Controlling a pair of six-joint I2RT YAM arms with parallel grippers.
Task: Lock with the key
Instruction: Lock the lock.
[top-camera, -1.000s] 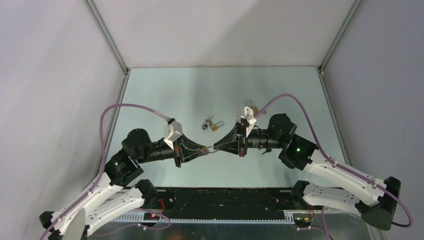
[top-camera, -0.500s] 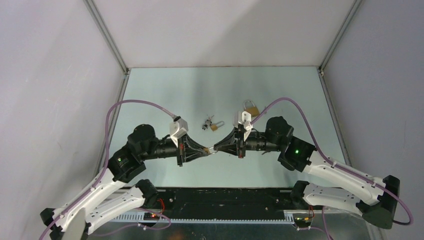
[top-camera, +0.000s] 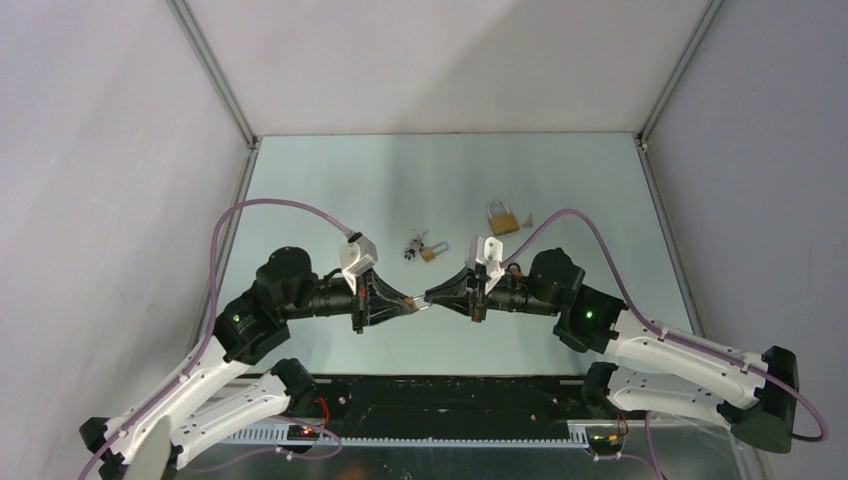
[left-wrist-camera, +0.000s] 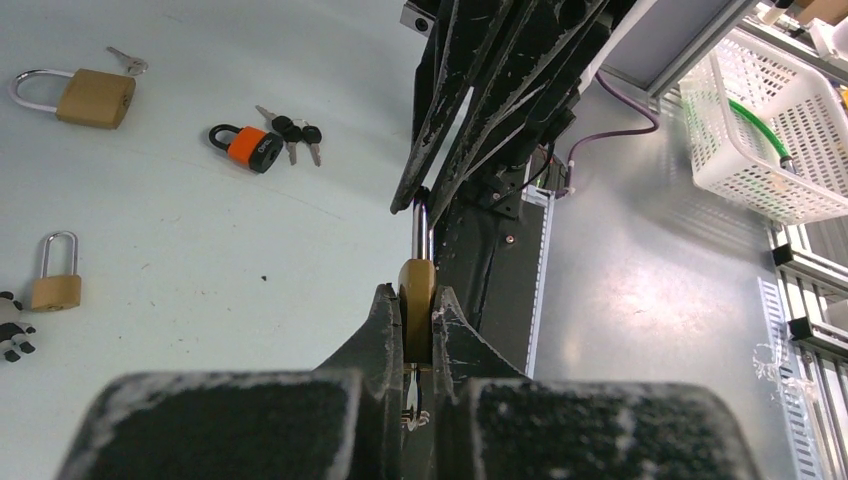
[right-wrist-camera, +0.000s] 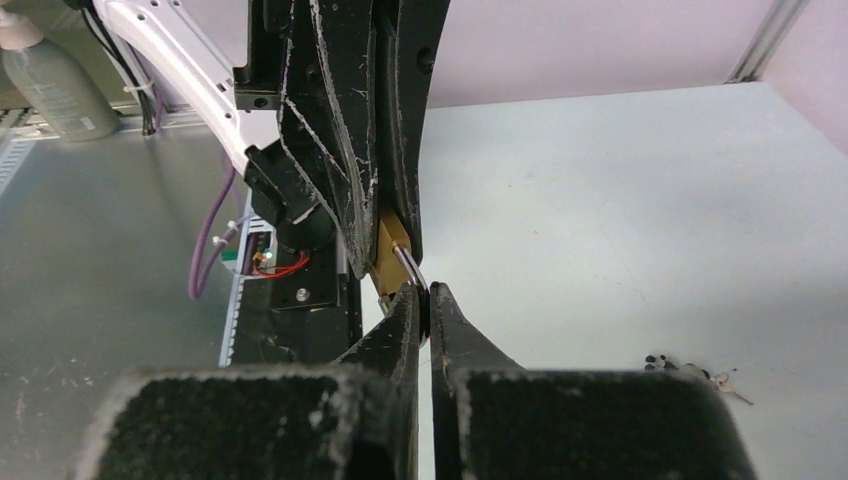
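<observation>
My left gripper (top-camera: 407, 300) is shut on the body of a small brass padlock (left-wrist-camera: 416, 278), held above the table between the two arms. Its steel shackle (left-wrist-camera: 422, 228) points at the right gripper. A silver key part (left-wrist-camera: 414, 398) shows under the body, between my left fingers. My right gripper (top-camera: 430, 297) is shut on the shackle (right-wrist-camera: 408, 268), tip to tip with the left one. In the right wrist view the padlock (right-wrist-camera: 386, 252) sits just beyond my gripper (right-wrist-camera: 424, 298).
A larger brass padlock (top-camera: 502, 219) lies at mid right with a loose key beside it. An orange padlock with keys (top-camera: 427, 249) lies mid table. The left wrist view shows another small brass padlock (left-wrist-camera: 55, 280) and a white basket (left-wrist-camera: 770, 130) off the table.
The right arm has turned slightly, uncovering the larger brass padlock. The left arm turned slightly. Both grippers stay joined at the small padlock.
</observation>
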